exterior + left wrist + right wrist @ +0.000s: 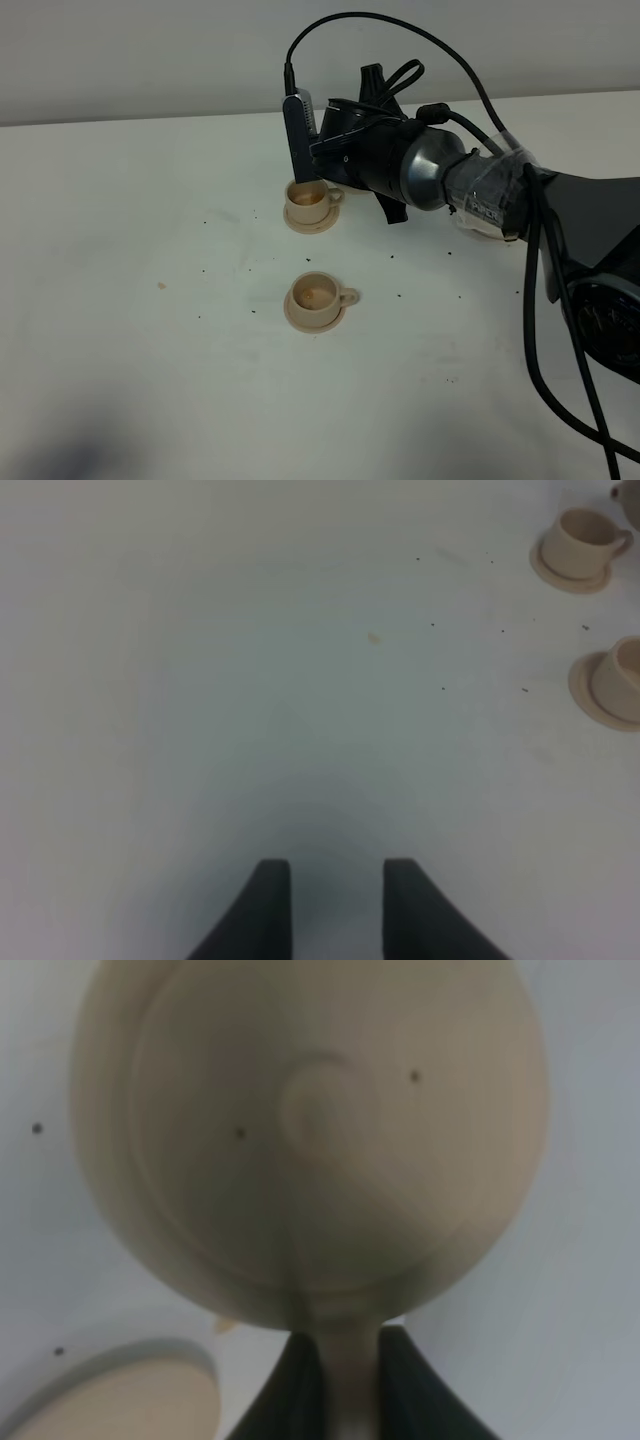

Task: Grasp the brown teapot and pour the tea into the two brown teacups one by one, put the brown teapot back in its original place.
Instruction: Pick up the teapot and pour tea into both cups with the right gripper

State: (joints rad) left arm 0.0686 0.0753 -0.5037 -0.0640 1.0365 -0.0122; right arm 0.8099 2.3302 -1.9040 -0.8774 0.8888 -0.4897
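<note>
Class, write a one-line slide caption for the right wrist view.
Right hand gripping the brown teapot by its handle, a flat tan saucer partly in view.

Right arm [585,215] comes in from the right edge of the exterior view and stretches toward upper centre, forearm roughly level. Its silver wrist collar [432,175] sits just right of centre, and the black wrist housing is turned toward the left. Right gripper [350,1355]: dark fingers [295,1395] at the lower edge of its wrist view, clamped on the handle of the brown teapot [310,1140]. Left gripper [337,885]: two dark fingertips [262,910] at bottom centre of its wrist view, parted with a clear gap.
</note>
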